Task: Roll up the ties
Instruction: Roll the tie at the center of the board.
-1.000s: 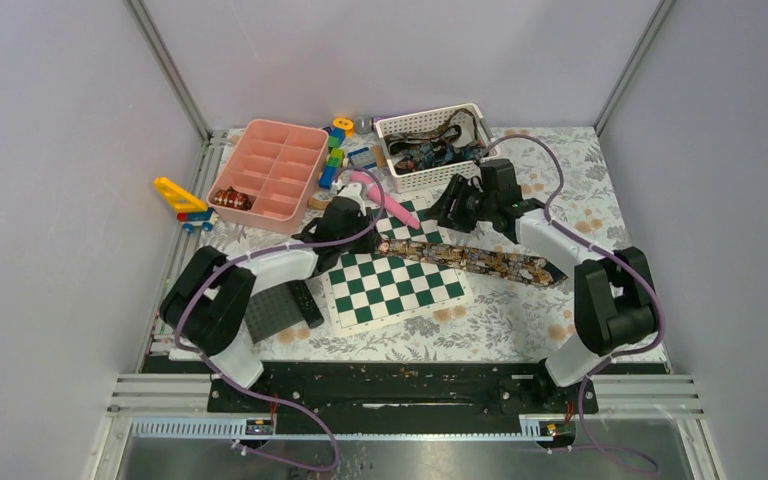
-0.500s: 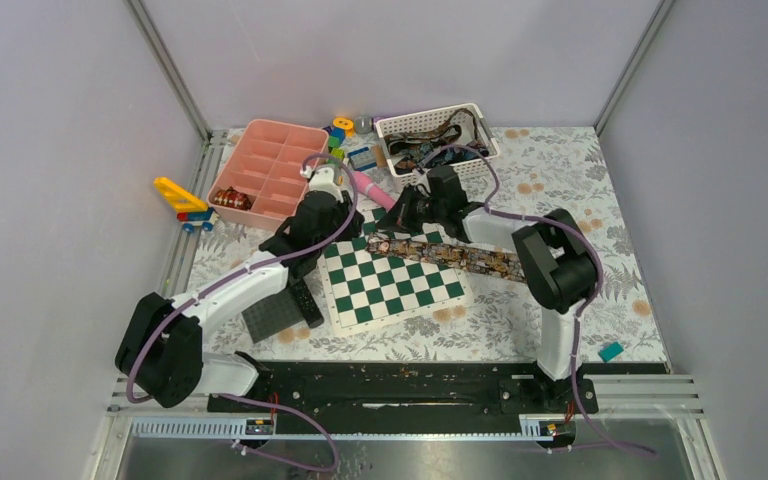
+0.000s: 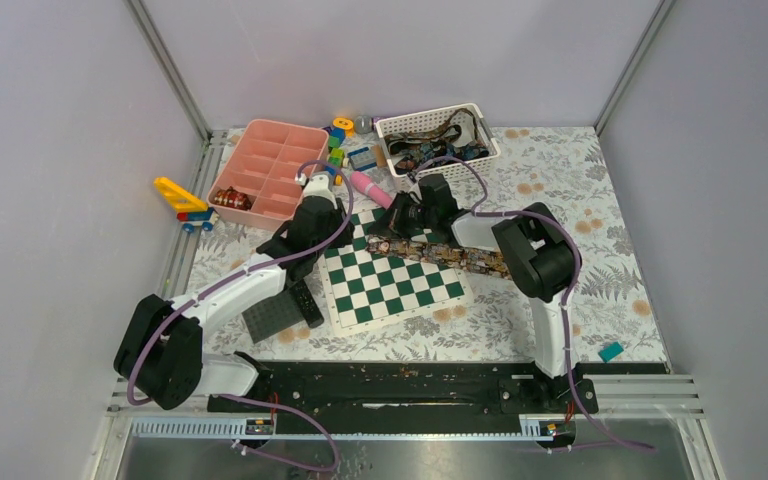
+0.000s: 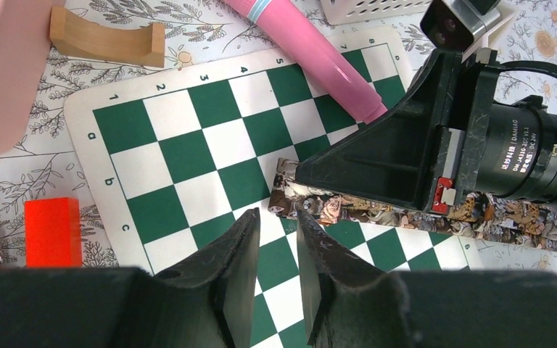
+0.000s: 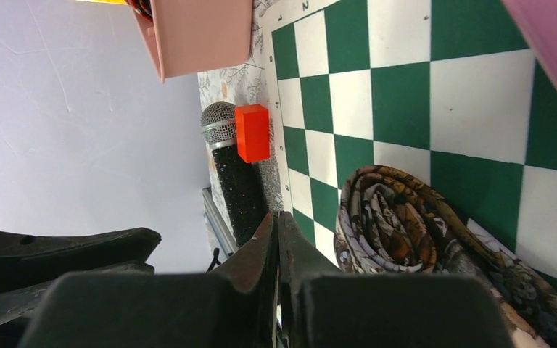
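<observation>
One tie (image 3: 460, 257), in a brown and tan pattern, lies across the top of the chessboard (image 3: 390, 290). Its left end is curled into a small coil (image 5: 392, 228). In the right wrist view my right gripper (image 5: 278, 217) is shut just beside that coil, with nothing seen between its fingers. My left gripper (image 4: 275, 216) hovers over the board just short of the tie's end (image 4: 294, 199). Its jaws stand a narrow gap apart and hold nothing. More ties lie heaped in the white basket (image 3: 460, 113) at the back.
A pink compartment tray (image 3: 270, 165) stands at the back left, and a pink cylinder (image 3: 370, 187) lies between it and the basket. A microphone (image 5: 236, 181), a red block (image 4: 52, 230) and a wooden block (image 4: 107, 40) lie left of the board. A teal block (image 3: 611, 351) is near right.
My right arm swung left to the tie's left end and its jaws closed. My left arm lifted and moved left to the board's left side. The tie's left end now lies curled.
</observation>
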`<state>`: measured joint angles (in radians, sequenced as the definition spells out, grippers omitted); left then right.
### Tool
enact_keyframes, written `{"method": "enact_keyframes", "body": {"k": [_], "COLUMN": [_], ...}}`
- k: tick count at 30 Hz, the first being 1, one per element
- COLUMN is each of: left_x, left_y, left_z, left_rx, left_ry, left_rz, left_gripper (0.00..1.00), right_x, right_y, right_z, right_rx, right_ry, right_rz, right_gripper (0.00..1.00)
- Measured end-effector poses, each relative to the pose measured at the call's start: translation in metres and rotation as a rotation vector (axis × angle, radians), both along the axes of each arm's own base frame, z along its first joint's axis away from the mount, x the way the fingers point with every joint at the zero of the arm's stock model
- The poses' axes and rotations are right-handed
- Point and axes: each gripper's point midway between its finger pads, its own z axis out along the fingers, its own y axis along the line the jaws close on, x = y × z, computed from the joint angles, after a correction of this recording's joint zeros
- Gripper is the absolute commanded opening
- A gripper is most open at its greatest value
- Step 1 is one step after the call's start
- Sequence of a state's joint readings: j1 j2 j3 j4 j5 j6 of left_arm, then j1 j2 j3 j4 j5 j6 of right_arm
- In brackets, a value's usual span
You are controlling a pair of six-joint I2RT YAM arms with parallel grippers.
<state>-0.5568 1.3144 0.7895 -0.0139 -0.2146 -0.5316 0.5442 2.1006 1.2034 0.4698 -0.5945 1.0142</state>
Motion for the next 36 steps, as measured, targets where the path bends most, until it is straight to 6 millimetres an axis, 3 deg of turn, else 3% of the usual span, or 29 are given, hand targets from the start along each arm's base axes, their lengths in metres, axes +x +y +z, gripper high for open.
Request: {"method": "enact_keyframes", "body": {"k": [11,28,36], "left_x": [0.0,0.0,0.0], "left_y": [0.0,0.0,0.0], "left_z": [0.0,-0.001,-0.001], "left_rx": [0.0,0.001,0.001], "left_ry": [0.0,0.002,0.003], "left_rz": [0.0,0.0,0.0], "left_gripper": [0.27,0.27,0.27], "right_x": [-0.016,-0.018,-0.017], "right_y": [0.016,0.002,0.0], "right_z": [0.001,-0.036,-0.04], "right_rx": [0.011,-0.102,-0.137], "right_ry": [0.002,0.068,0.069], "right_rz": [0.036,-0.032,-0.04], "right_gripper": [0.0,0.0,0.0]}}
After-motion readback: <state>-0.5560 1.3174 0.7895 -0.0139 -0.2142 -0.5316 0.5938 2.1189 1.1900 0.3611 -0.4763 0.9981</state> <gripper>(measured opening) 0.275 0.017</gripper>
